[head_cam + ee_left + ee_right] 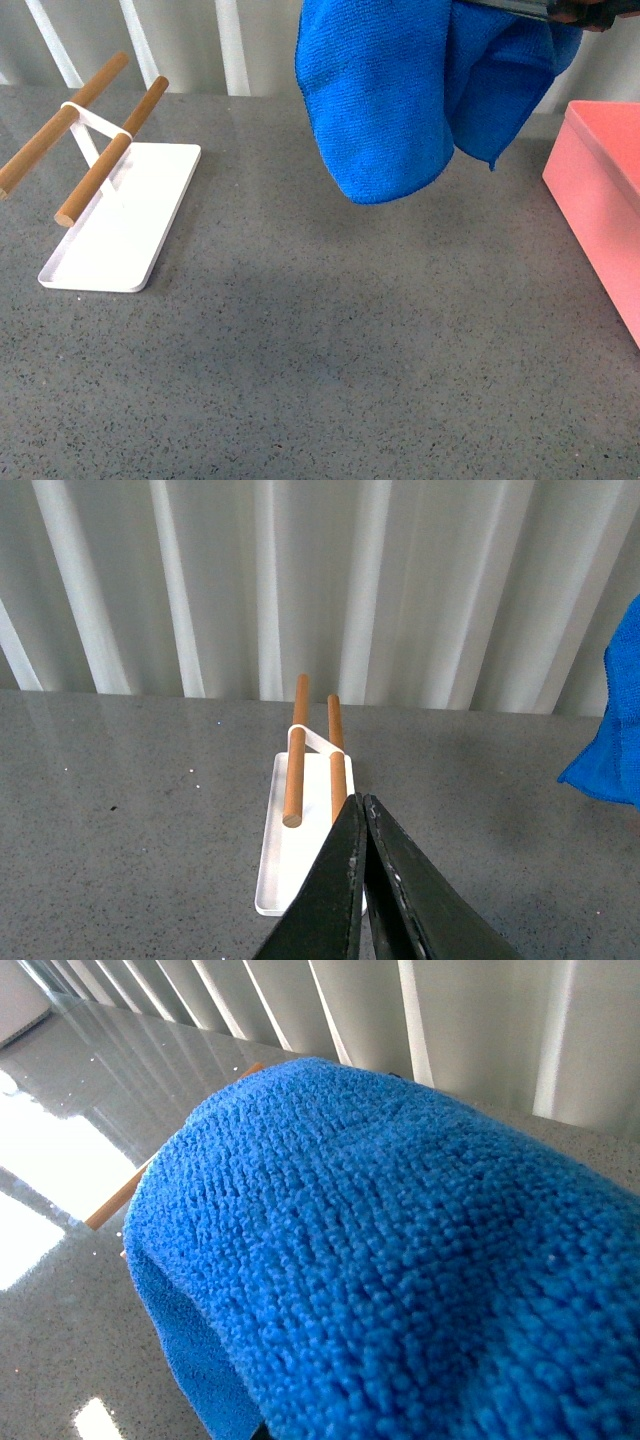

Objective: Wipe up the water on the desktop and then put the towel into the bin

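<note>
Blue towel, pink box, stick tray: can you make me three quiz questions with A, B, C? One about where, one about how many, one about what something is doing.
1. Where is the pink bin in the front view?
A. far left
B. far right
C. in the middle

2. How many wooden rods does the white tray carry?
A. two
B. one
C. four

3. What is the blue towel doing?
A. lying flat
B. sitting in the bin
C. hanging in the air

Answers:
1 B, the bin fills the right edge.
2 A, two brown rods sit side by side on the stand.
3 C, the towel dangles above the desktop, touching nothing below.
</note>
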`<action>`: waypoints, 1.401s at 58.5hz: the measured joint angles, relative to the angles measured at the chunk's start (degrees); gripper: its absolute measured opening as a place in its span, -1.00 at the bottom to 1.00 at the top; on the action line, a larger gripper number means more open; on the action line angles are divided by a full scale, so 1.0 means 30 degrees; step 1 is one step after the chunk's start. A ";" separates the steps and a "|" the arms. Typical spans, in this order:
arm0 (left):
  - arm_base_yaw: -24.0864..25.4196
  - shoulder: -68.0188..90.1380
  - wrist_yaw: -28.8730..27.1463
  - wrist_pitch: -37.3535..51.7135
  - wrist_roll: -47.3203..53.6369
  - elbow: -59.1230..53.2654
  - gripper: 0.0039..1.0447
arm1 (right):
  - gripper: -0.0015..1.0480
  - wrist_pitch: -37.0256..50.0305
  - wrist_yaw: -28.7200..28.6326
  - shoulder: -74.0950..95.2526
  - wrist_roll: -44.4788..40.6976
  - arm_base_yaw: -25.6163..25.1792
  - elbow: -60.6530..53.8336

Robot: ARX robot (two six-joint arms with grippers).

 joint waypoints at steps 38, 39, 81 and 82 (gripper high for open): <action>0.0000 0.0000 0.0000 0.0000 0.0044 0.0000 0.88 | -0.93 -0.7344 0.4371 0.6761 -0.5829 0.0160 0.2667; 0.0000 0.0000 0.0000 0.0000 0.0044 0.0000 0.88 | -0.93 -0.7650 0.4765 0.7031 -0.6011 0.0189 0.2805; 0.0000 0.0000 0.0000 0.0000 0.0044 0.0000 0.88 | -0.93 -1.0579 0.9231 1.3267 -0.7643 0.2004 1.0324; 0.0000 0.0000 0.0000 0.0000 0.0044 0.0000 0.88 | -0.93 -1.0520 0.9049 1.3253 -0.7526 0.2186 1.0287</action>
